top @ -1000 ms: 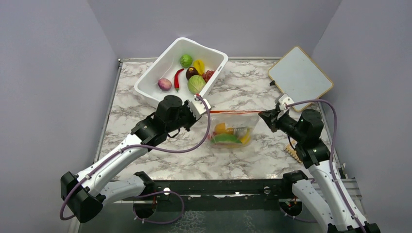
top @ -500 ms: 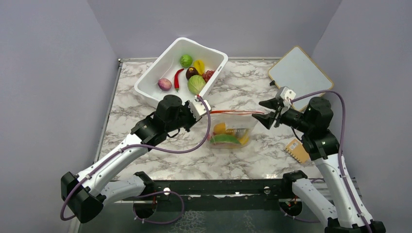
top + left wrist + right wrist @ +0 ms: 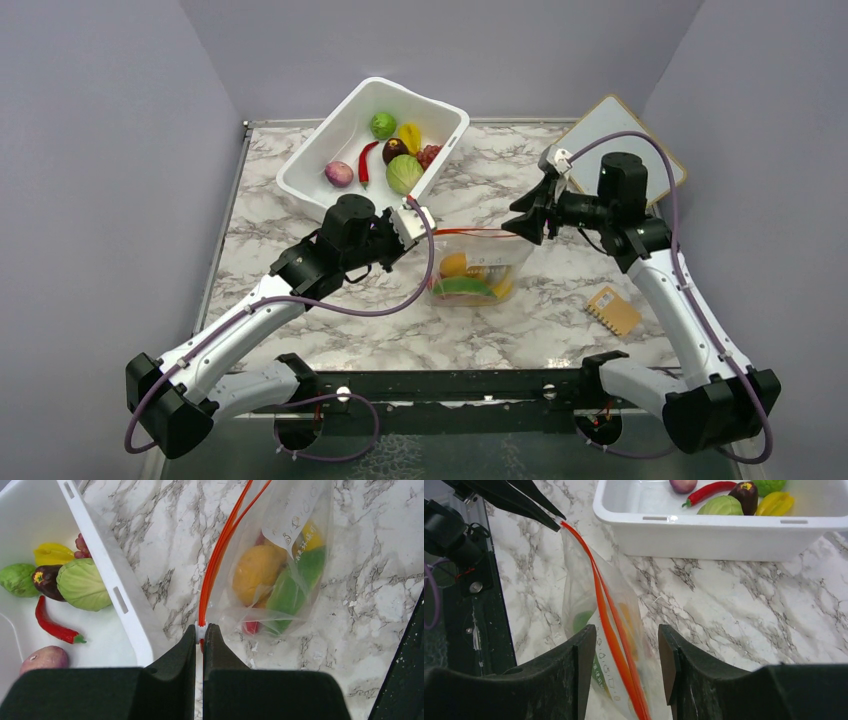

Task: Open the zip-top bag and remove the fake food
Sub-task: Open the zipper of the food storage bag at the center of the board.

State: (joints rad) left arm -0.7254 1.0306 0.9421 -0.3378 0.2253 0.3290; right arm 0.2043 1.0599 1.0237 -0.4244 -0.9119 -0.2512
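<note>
Widest first: the marble desk [image 3: 520,335], and at its back the white tub [image 3: 310,165] with its own vegetables, none of them the task's. Mid-desk, the zip-top bag [image 3: 478,268] hangs upright, its bottom apparently resting on the desk and its mouth stretched out toward the right.

The left tool [image 3: 201,630] is pinched hard on the near end of the orange zip strip [image 3: 212,567], holding the bag up. The right tool [image 3: 624,635] stands with its jaws apart at the far end. The strip runs between its fingers with a gap on either side, so it grips nothing.

The fake food [image 3: 465,278] is all inside the plastic: orange, green, yellow, a bit of red. The strip's two orange lines lie close together, so I'd call the mouth shut or barely parted. Opening is not done, and every piece is left to take out.
</note>
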